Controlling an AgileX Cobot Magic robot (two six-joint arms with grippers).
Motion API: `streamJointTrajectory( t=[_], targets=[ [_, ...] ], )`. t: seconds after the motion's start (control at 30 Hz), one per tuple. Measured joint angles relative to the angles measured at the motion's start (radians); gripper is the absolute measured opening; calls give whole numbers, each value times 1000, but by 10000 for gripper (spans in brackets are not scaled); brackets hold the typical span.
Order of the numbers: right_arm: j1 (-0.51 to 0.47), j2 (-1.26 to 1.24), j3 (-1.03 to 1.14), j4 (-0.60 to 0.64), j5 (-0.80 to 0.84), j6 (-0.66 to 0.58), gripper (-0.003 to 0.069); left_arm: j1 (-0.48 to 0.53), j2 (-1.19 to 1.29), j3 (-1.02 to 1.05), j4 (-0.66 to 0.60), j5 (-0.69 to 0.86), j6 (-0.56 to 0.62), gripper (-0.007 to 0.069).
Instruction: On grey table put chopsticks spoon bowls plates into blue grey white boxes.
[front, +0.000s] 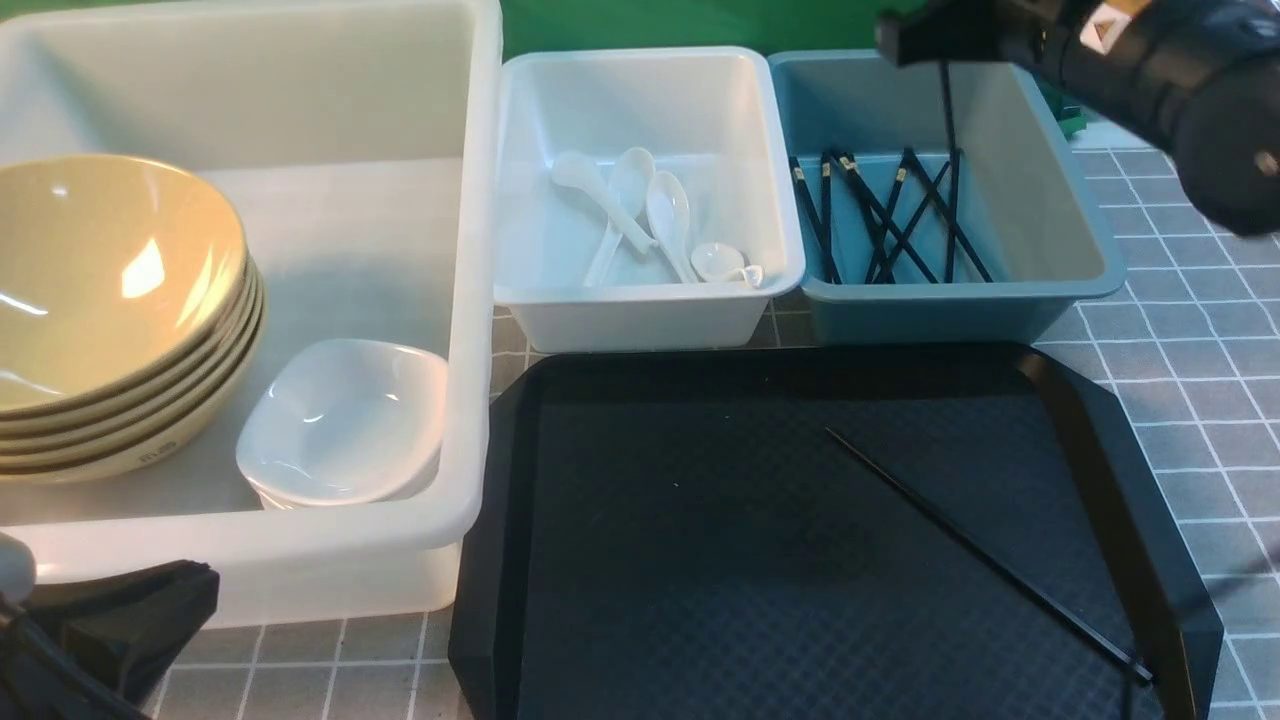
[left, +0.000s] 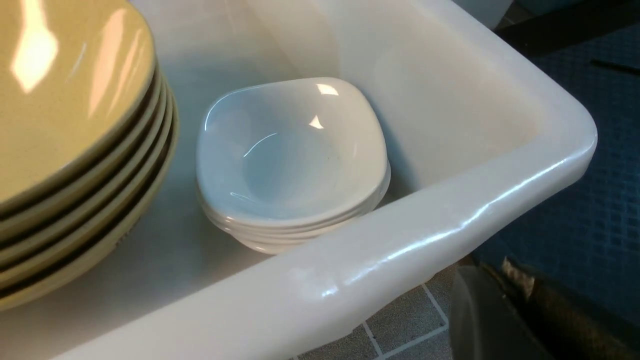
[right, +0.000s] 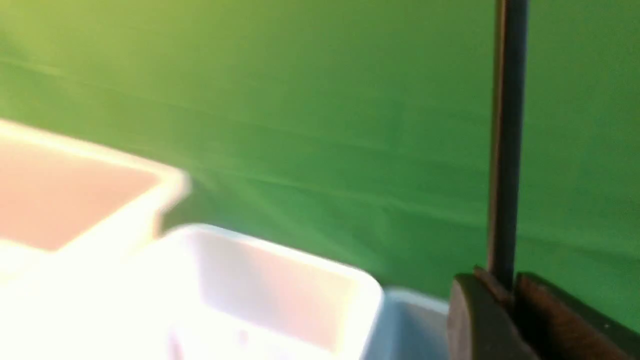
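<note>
The grey table (front: 1180, 330) is a grid of small square tiles with pale grout lines, closed off at the back by a flat green backdrop (front: 620, 25). On it sits a black tray (front: 700, 560), matte and cross-hatched, with cut corners. Behind the tray's left half stands a glossy white bin (front: 640, 320) holding smooth white spoons (front: 668, 215). Just beside it, behind the tray's right half, a blue-grey bin (front: 930, 315) holds thin black chopsticks (front: 880, 215) crossed over one another. To the tray's left, a large translucent tub (front: 470, 300) holds a stack of round yellowish bowls (front: 100, 270) with dark rims and, nearer the tray, stacked white rounded-square plates (front: 340, 420). A loose chopstick (front: 985, 555) lies slantwise on the tray's right part. Beyond the tray, above the blue-grey bin, the right gripper (front: 943, 50) pinches a held chopstick (front: 947, 130) that hangs upright into that bin. The left gripper (front: 150, 610) sits left of the tray's near corner, jaws closed together
</note>
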Motion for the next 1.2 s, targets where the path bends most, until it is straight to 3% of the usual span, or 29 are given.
streamJointTrajectory(
  t=[0.1, 0.13, 0.23, 0.27, 0.37, 0.43, 0.6, 0.8, 1.03, 1.2],
  targets=[
    [-24, 62, -85, 0, 160, 26, 246, 0, 0, 2, 0, 0, 0, -6],
    [-29, 77, -137, -1, 299, 30, 304, 0, 0, 10, 0, -6, 0, -6],
    [-31, 71, -223, -4, 580, 30, 368, 0, 0, 20, 0, -8, 0, -6],
    [-31, 70, -228, -4, 599, 30, 368, 0, 0, 20, 0, -8, 0, -6],
    [-31, 38, -272, 0, 969, -35, 377, 0, 0, 20, 0, -23, 0, -6],
    [-31, 31, -246, 25, 1124, -123, 363, 0, 0, 20, 0, -28, 0, -6],
    [-28, 35, -85, 72, 1198, -206, 322, 0, 0, 20, 0, -30, 0, -6],
    [2, 77, 168, 75, 1091, -269, 283, 0, 0, 20, 0, -30, 0, -6],
    [52, 120, 233, 59, 1000, -281, 276, 0, 0, 20, 0, -29, 0, -6],
    [81, 127, 232, 32, 994, -291, 219, 0, 0, 20, 0, -29, 0, -6]
  ],
)
